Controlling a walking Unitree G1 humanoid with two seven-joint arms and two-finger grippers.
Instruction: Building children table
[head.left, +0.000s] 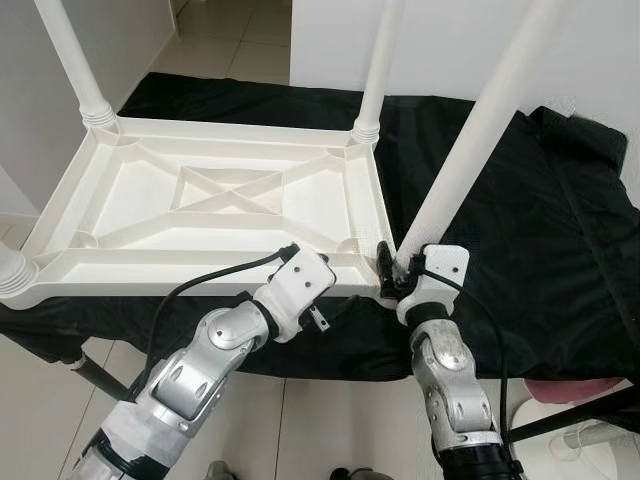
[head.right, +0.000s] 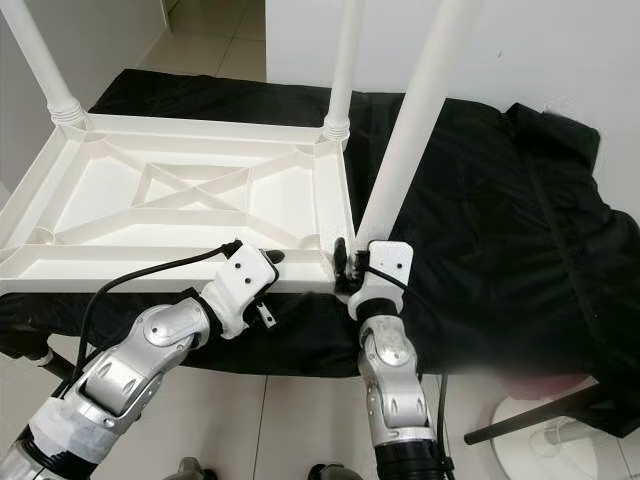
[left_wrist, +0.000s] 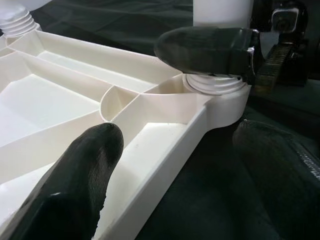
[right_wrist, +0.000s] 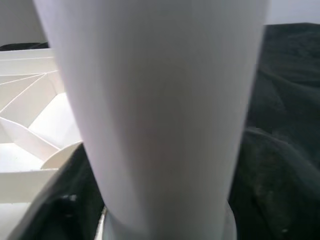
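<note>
Inverted white plastic tabletop (head.left: 215, 205) lay on a black cloth (head.left: 540, 230), the cloth draped over its support; three legs stood screwed in. My right gripper (head.left: 392, 272) was clamped around the base of the fourth leg (head.left: 470, 150) at the near right corner socket (left_wrist: 220, 92). My left gripper (left_wrist: 165, 135) was spread wide, one finger inside the tabletop's frame, one outside. The leg leaned; I judged it might cross-thread or pop free if turned off-axis. No containers were present.
</note>
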